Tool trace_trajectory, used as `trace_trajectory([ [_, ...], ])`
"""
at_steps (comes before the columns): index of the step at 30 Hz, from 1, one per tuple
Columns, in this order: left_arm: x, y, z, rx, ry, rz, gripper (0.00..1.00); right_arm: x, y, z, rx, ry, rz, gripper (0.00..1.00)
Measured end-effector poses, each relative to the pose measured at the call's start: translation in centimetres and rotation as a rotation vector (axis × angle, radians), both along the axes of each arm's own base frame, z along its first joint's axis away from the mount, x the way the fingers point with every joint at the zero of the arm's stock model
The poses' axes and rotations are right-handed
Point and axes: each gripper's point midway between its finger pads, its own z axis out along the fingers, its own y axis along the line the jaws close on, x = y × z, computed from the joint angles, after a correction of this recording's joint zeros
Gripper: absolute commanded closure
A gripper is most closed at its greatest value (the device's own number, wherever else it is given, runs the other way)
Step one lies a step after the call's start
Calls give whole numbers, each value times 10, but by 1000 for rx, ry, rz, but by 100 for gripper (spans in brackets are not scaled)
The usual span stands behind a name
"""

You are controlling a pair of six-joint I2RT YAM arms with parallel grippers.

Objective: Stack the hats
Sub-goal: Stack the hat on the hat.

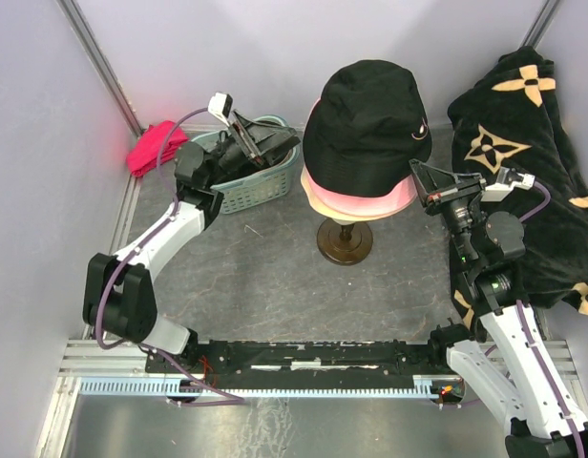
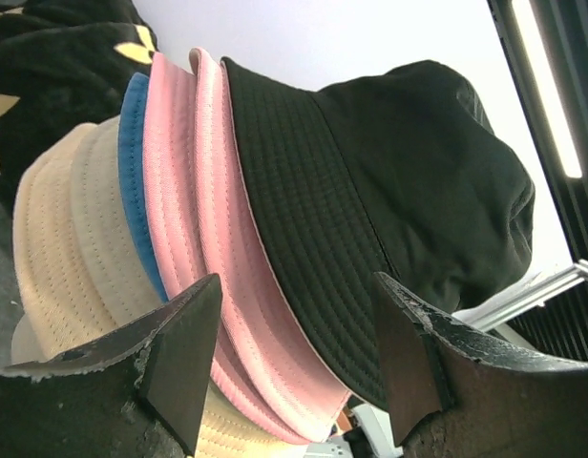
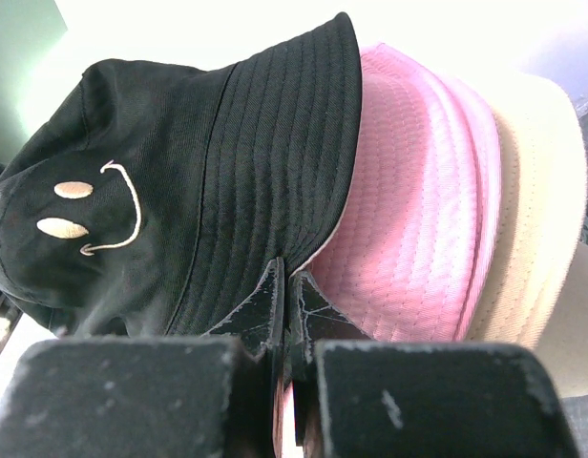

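Note:
Several hats sit stacked on a wooden stand (image 1: 345,240). The black hat (image 1: 366,114) (image 2: 370,191) (image 3: 179,191), with a smiley face, is on top. Below it come pink hat brims (image 1: 356,202) (image 2: 208,239) (image 3: 409,210), a blue brim (image 2: 134,162) and a cream hat (image 2: 65,248) (image 3: 533,210). My left gripper (image 1: 273,143) (image 2: 296,286) stands open just left of the stack, with nothing between its fingers. My right gripper (image 1: 415,181) (image 3: 289,272) is at the stack's right side, shut on the edge of the black hat's brim.
A pale green basket (image 1: 246,186) sits under the left arm. A magenta cloth (image 1: 156,145) lies at the back left wall. A large black cloth with beige flower marks (image 1: 533,143) (image 2: 46,48) is draped at the right, behind the right arm.

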Motion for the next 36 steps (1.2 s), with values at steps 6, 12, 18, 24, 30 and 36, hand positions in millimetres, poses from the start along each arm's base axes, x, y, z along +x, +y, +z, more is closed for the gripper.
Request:
trace_trajectory([
  [6,2,-16,-2,-20,14,-71,30,1,1,-1,-2,3,4,98],
  [12,2,-24,1,-36,16,-102,36,2,1,0,-6,2,5,98],
  [18,-6,-24,17,-67,-28,-137,39,2,2,0,-10,3,7,98],
  [24,-11,-23,25,-79,-40,-162,40,3,1,0,-12,8,6,98],
  [30,-16,-24,28,-108,-49,-200,41,2,1,0,-13,9,8,98],
  [36,-17,-27,21,-130,-19,-232,39,2,1,0,-14,9,8,98],
])
